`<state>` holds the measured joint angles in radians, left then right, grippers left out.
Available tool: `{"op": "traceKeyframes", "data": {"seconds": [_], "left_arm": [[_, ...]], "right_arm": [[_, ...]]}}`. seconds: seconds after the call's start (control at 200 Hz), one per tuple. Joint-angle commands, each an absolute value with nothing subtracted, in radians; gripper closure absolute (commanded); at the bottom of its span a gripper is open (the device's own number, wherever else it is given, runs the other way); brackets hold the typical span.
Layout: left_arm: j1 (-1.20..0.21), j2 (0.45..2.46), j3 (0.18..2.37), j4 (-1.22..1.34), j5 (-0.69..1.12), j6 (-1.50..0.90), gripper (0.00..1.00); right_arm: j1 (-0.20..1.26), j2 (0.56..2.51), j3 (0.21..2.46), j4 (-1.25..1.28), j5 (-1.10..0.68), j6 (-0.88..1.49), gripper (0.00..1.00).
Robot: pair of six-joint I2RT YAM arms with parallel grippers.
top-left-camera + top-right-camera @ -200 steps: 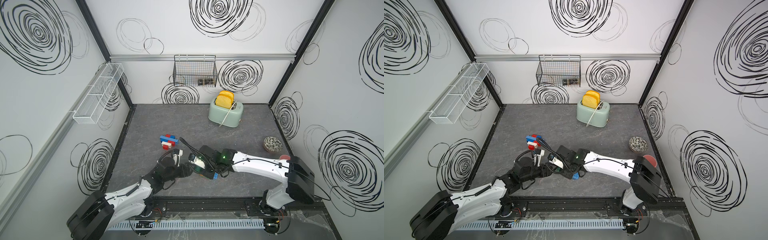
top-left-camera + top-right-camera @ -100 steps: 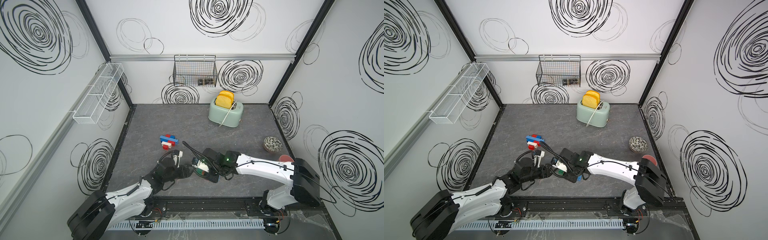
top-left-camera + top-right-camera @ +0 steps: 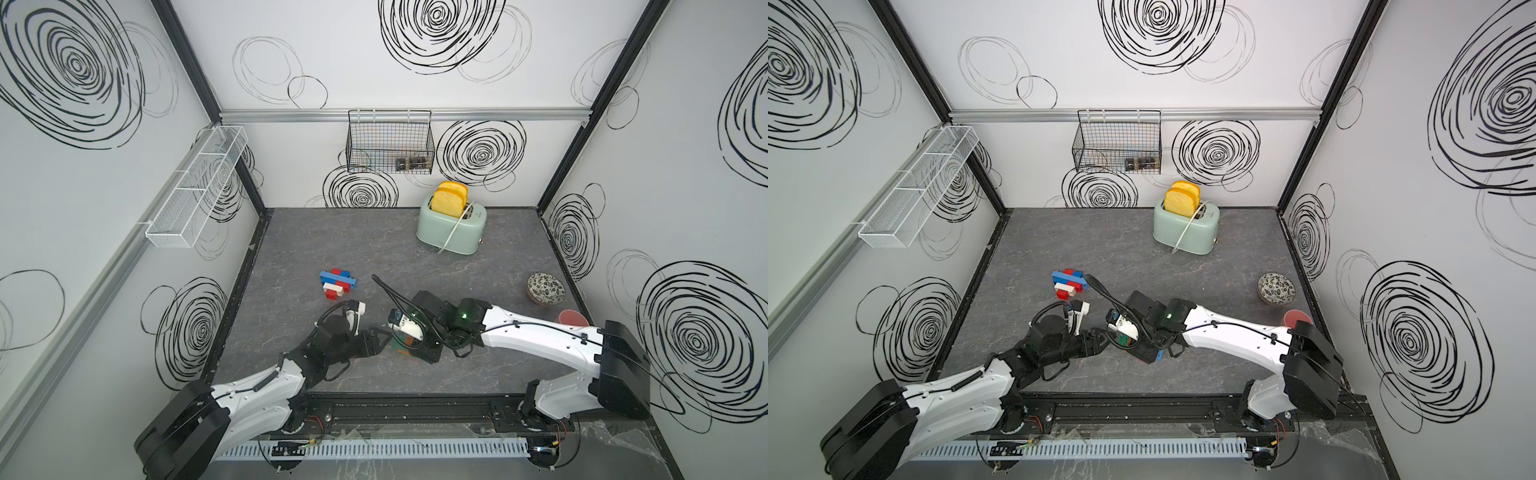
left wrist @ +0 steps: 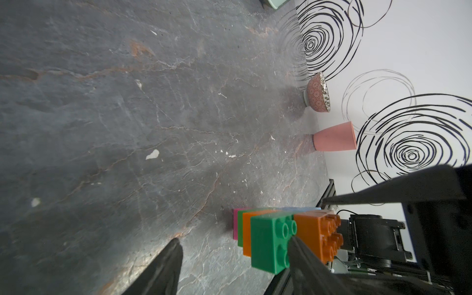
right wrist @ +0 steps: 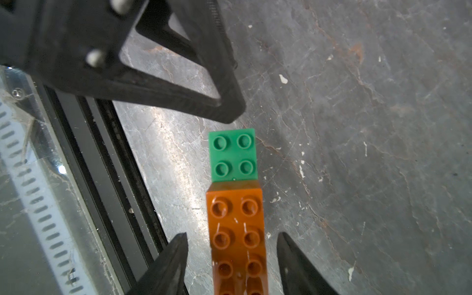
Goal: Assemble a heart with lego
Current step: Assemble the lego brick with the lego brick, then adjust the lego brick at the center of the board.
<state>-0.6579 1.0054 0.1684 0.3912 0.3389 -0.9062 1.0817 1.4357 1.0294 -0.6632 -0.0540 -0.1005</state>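
Right gripper (image 5: 231, 234) has let go: its jaws now stand apart on either side of the orange brick (image 5: 236, 217), touching the green brick (image 5: 232, 154) near the surface's (image 3: 332, 232) front edge; that piece looks placed. Left gripper (image 4: 233, 240) hangs open beside it. Toaster (image 3: 451, 237) holds bread (image 3: 449, 199); bowl (image 3: 546, 286) looks empty; wall basket (image 3: 390, 141) holds small dark things (image 3: 411, 163).

Green brick (image 5: 232, 155) touching orange brick (image 5: 237, 229), studs up

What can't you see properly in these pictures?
Brick stack: in both top views, mostly under the right arm.
Orange brick: right wrist view, cut off by the picture's edge.
Small dark things in the wire basket: both top views, too small to name.
Pink cup: both top views, partly behind the right arm.
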Motion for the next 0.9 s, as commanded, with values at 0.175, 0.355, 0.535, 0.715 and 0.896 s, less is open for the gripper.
{"op": "traceKeyframes", "data": {"seconds": [0.175, 0.355, 0.535, 0.715, 0.896], "left_arm": [[-0.637, 0.967, 0.177, 0.404, 0.345, -0.904, 0.29], [-0.599, 0.944, 0.172, 0.388, 0.357, -0.901, 0.29], [-0.546, 0.915, 0.168, 0.358, 0.368, -0.893, 0.29], [-0.492, 0.883, 0.155, 0.331, 0.376, -0.891, 0.29], [-0.452, 0.858, 0.143, 0.316, 0.382, -0.891, 0.29]], "right_arm": [[1.060, 1.450, 1.021, -0.698, -0.058, -0.125, 0.39], [1.060, 1.488, 1.019, -0.686, -0.073, -0.136, 0.39], [1.058, 1.528, 1.020, -0.682, -0.096, -0.146, 0.43], [1.054, 1.553, 1.027, -0.682, -0.122, -0.155, 0.53], [1.044, 1.562, 1.025, -0.679, -0.159, -0.164, 0.63]]}}
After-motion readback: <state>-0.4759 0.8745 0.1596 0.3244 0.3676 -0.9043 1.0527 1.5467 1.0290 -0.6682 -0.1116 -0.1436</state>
